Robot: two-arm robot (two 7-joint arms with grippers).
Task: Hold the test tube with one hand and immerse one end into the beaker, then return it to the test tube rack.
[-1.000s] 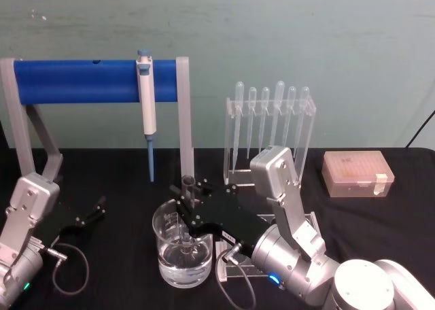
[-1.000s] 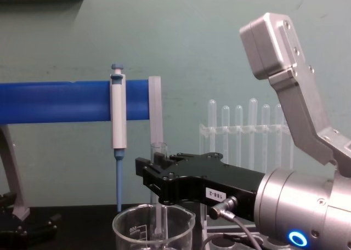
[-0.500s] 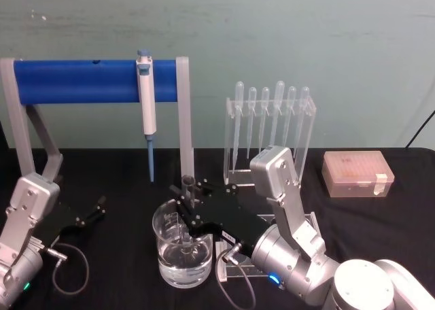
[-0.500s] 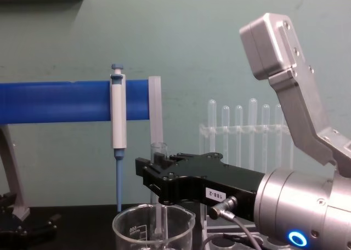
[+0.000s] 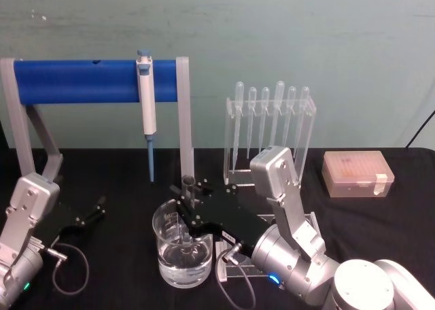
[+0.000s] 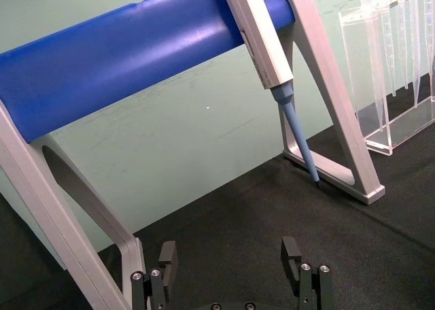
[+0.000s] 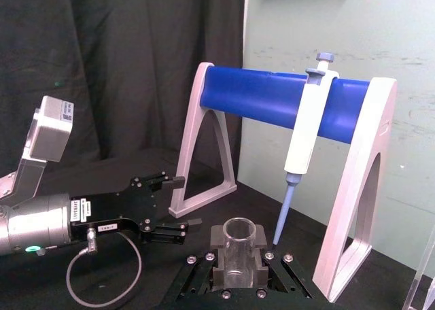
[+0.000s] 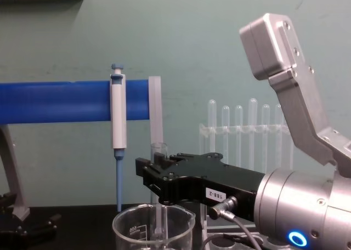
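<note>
My right gripper is shut on the test tube, a clear glass tube held upright over the beaker. From the chest the test tube sticks up above the black right gripper, and its lower end reaches down inside the beaker. The beaker holds clear liquid. Up close, the right gripper clamps the test tube just below its open rim. At the table's left, my left gripper rests open and low; its fingers stand wide apart.
A blue bar stand spans the back left, with a blue-and-white pipettor hanging from it. A clear rack of plastic pipettes stands behind my right arm. A tan tip box sits at the right.
</note>
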